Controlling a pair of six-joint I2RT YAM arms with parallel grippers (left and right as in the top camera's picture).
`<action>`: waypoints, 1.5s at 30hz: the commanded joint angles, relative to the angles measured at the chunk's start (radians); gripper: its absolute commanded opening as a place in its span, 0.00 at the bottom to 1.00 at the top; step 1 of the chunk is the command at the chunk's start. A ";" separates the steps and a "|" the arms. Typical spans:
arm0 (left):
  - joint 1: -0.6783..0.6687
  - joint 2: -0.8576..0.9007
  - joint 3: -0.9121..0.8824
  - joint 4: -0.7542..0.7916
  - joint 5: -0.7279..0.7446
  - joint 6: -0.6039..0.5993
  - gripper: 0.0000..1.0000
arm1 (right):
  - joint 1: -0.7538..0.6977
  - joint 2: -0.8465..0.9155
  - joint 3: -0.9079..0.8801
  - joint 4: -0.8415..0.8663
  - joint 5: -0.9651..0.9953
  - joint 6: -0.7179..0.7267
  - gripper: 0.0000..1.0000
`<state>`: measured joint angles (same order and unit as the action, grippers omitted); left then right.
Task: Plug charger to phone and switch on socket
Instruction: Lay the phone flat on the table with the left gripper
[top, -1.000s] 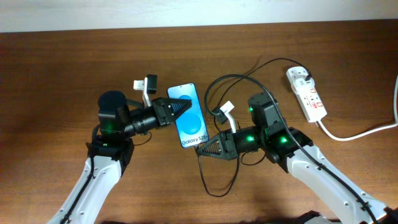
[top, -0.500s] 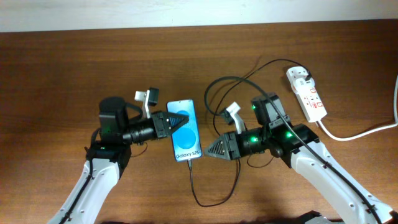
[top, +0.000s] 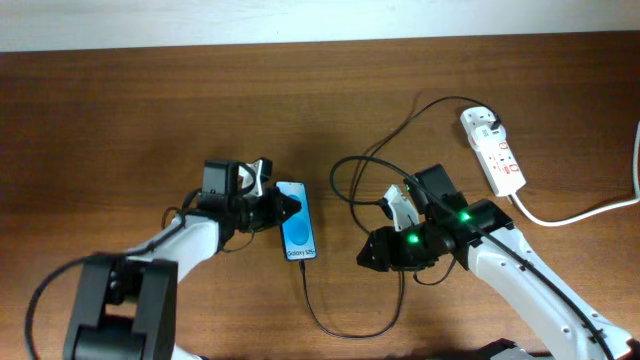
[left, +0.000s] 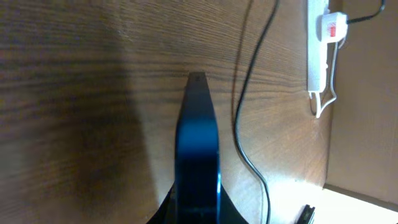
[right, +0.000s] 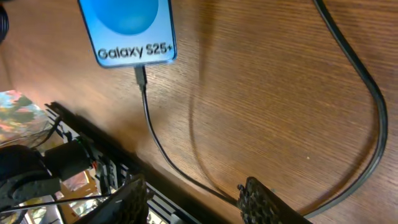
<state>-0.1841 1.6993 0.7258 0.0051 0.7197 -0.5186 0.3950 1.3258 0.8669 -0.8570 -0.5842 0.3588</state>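
1. Slim black-edged smartphone (top: 297, 221) is held by the left gripper just above the brown wooden table (top: 120, 120), just left of centre.
2. Thin black charger cable (right: 149, 121) leaves its near end, loops toward the front edge, then runs back right.
3. Elongated white power strip (top: 492, 150) sits near the far right corner, with its thick white cord (top: 570, 215) reaching the right edge.

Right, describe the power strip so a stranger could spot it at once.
On the brown wooden table, look to the far right corner. The power strip lies there, a long white bar. Red switches and a thick white cord set it apart from the thin black charger cable.
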 joint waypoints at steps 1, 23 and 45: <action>-0.003 0.040 0.039 -0.003 0.040 0.020 0.00 | -0.003 -0.004 0.003 -0.015 0.022 -0.011 0.53; -0.003 0.148 0.039 -0.142 -0.167 0.023 0.32 | -0.003 -0.004 0.002 -0.032 0.074 -0.011 0.98; -0.134 0.148 0.081 -0.298 -0.361 0.409 0.41 | -0.003 -0.004 0.002 -0.032 0.074 -0.011 0.98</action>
<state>-0.2642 1.7744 0.8326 -0.2333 0.5041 -0.2749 0.3950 1.3258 0.8669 -0.8890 -0.5198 0.3557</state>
